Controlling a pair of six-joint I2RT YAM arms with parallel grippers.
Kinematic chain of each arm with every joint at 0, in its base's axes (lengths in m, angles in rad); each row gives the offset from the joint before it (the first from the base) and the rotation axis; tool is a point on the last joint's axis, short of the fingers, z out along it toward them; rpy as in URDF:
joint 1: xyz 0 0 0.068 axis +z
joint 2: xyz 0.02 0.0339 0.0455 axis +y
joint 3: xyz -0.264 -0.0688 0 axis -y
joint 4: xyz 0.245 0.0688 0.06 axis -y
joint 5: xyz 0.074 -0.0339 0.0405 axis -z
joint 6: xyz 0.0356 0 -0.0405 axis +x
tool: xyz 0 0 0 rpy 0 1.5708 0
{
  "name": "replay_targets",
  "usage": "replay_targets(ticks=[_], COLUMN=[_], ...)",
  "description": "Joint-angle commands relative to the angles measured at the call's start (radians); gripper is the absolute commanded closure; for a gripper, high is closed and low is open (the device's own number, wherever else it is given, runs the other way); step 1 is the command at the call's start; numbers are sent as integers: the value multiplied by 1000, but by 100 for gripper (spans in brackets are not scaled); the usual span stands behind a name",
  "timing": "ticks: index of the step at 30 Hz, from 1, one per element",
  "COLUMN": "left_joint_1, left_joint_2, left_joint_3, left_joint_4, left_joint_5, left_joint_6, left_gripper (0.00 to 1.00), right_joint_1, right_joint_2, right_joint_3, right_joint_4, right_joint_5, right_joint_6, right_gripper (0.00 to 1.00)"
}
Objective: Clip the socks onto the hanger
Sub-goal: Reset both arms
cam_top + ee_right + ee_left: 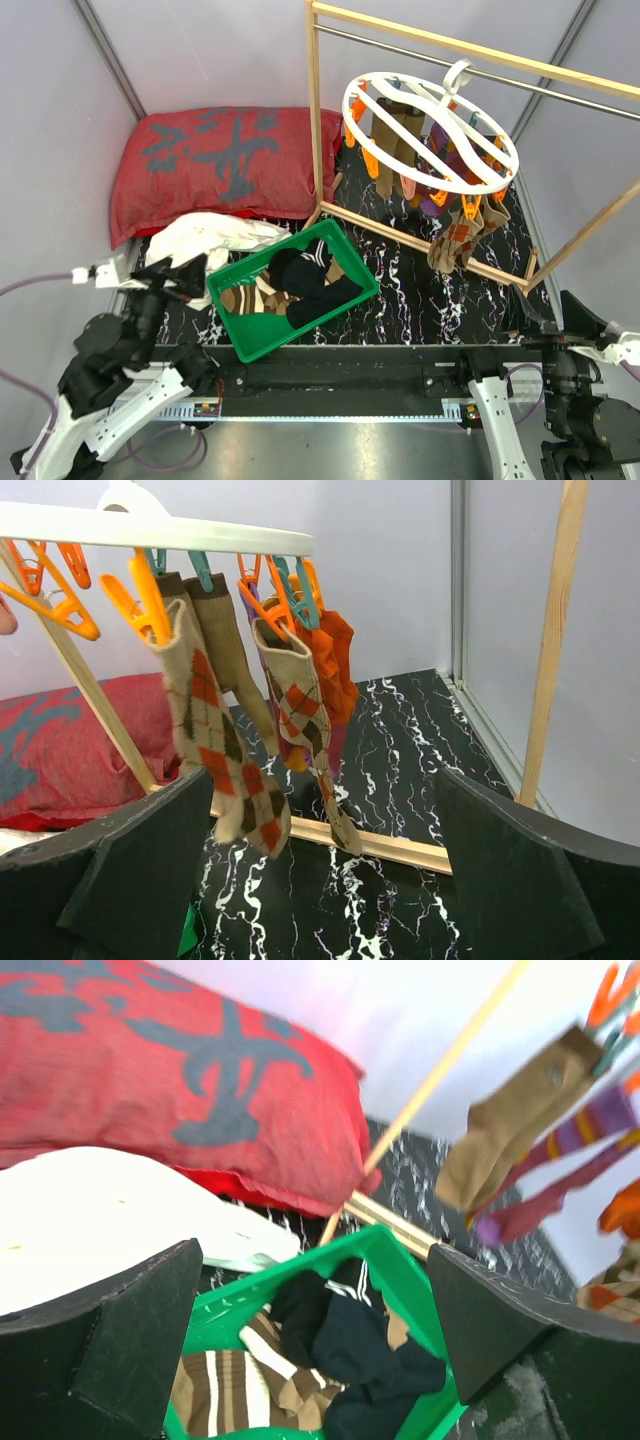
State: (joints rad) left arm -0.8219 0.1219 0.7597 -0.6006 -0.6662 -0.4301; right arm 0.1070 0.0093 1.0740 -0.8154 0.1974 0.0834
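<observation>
Your right gripper [315, 820] has its jaws wide and empty at the bottom of its wrist view. Just beyond them the two argyle socks [215, 740] hang by their cuffs from orange clips [150, 600] on the round white hanger [150, 528]. From above, the pair sits at about 5 o'clock on the ring, over the marbled bench [400, 290]. Your left gripper [312, 1300] is also wide and empty, and it faces the green bin [260, 338] at 7 o'clock. The bin holds black striped socks [310, 275] and a brown striped sock [250, 297], and you can see no argyle in it. By my judgement the clipping is not done and the socks in the bin are still left.
</observation>
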Motion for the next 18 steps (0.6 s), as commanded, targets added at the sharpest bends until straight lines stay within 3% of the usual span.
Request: replay_targets(ticks=[1, 18], left_joint_1=[3, 3], left_joint_2=[-88, -146], left_joint_3=[20, 44], left_joint_4=[-105, -131], left_joint_5=[-84, -75], left_joint_6=[-7, 8], left_gripper=[1, 1], right_joint_1=[7, 5], right_joint_2=[3, 3], right_joint_3=[55, 90], right_joint_4=[-45, -77], right_joint_5=[-15, -32], right_joint_6=[-7, 19], right_gripper=[0, 0])
